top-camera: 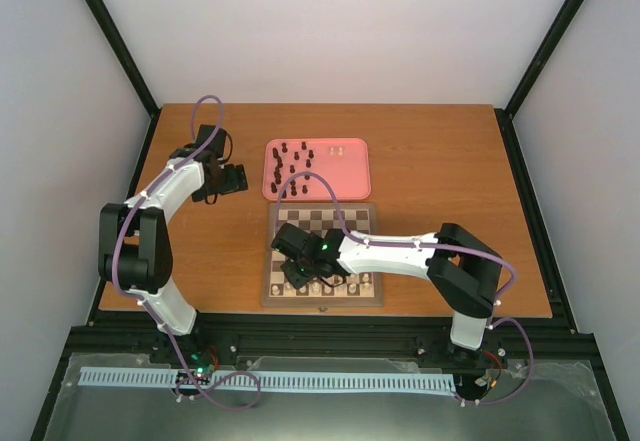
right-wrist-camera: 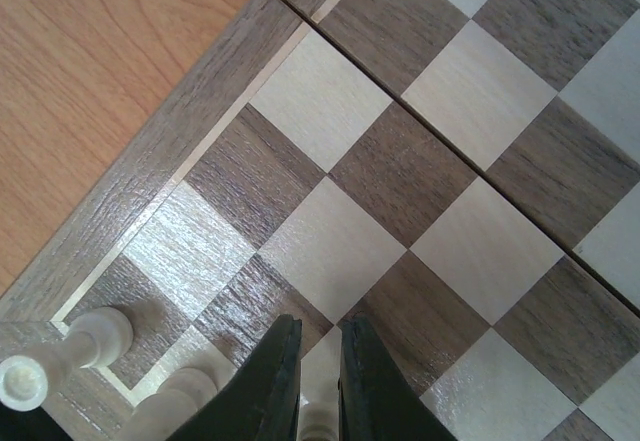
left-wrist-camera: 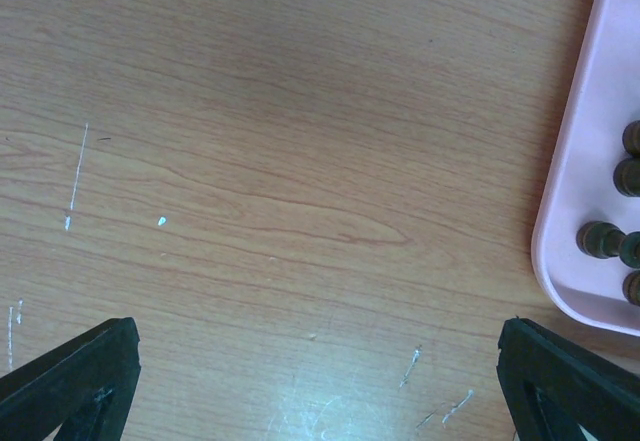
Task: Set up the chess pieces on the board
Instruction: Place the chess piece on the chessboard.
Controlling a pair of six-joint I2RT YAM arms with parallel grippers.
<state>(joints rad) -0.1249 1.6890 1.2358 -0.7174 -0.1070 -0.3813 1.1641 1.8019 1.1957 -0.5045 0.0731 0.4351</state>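
Note:
The board [top-camera: 352,219] lies at the table's near middle, with several cream-white chess pieces [top-camera: 366,282] on its near rows. My right gripper [top-camera: 298,264] hangs over the board's near-left corner. In the right wrist view its fingers [right-wrist-camera: 275,381] are shut on a cream-white piece [right-wrist-camera: 320,421], and two more cream pieces [right-wrist-camera: 70,359] stand at the corner of the board [right-wrist-camera: 400,171]. Dark brown pieces [top-camera: 290,166] stand on the pink tray [top-camera: 345,176]. My left gripper [top-camera: 232,179] is open and empty over bare table left of the tray [left-wrist-camera: 585,161].
The pink tray sits just beyond the board, with two small white pieces [top-camera: 338,148] at its far right. Dark pieces [left-wrist-camera: 600,239] show on the tray's edge in the left wrist view. Black frame posts border the table.

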